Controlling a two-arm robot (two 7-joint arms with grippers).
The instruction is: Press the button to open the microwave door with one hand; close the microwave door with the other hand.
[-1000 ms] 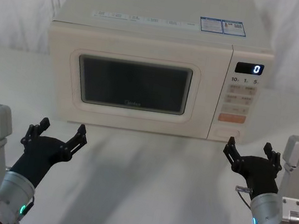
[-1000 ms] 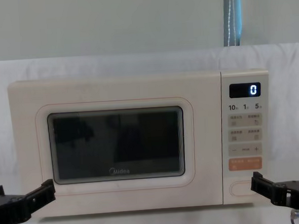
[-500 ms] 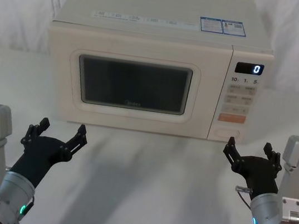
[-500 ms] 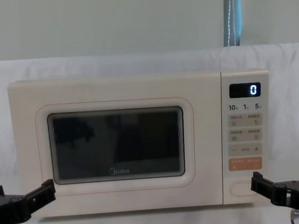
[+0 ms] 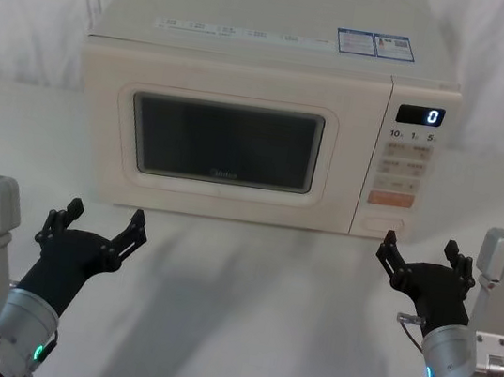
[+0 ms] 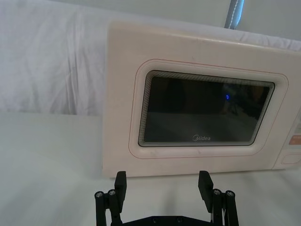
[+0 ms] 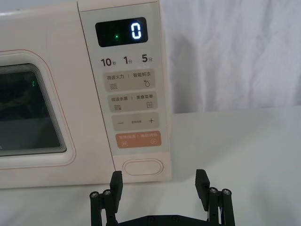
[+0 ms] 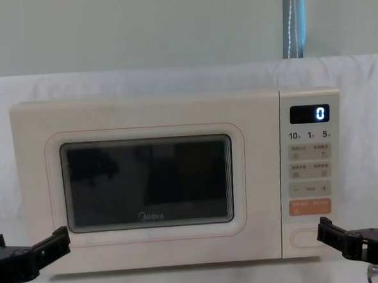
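Observation:
A cream microwave stands on the white table, its door [image 5: 226,142] [image 8: 150,182] [image 6: 202,117] closed flush, with dark glass and a grey Midea logo. The wide cream pill-shaped button [image 5: 388,224] [image 8: 305,237] [image 7: 143,167] sits at the bottom of the control panel, under the orange key. My right gripper [image 5: 419,256] [image 7: 159,187] [image 8: 358,232] hovers open just in front of the button, a short gap away. My left gripper [image 5: 102,223] [image 6: 162,187] [image 8: 25,251] hangs open in front of the door's lower left corner, touching nothing.
The display [image 5: 420,115] reads 0. White cloth hangs behind the microwave. Bare tabletop lies between the two arms in front of the microwave.

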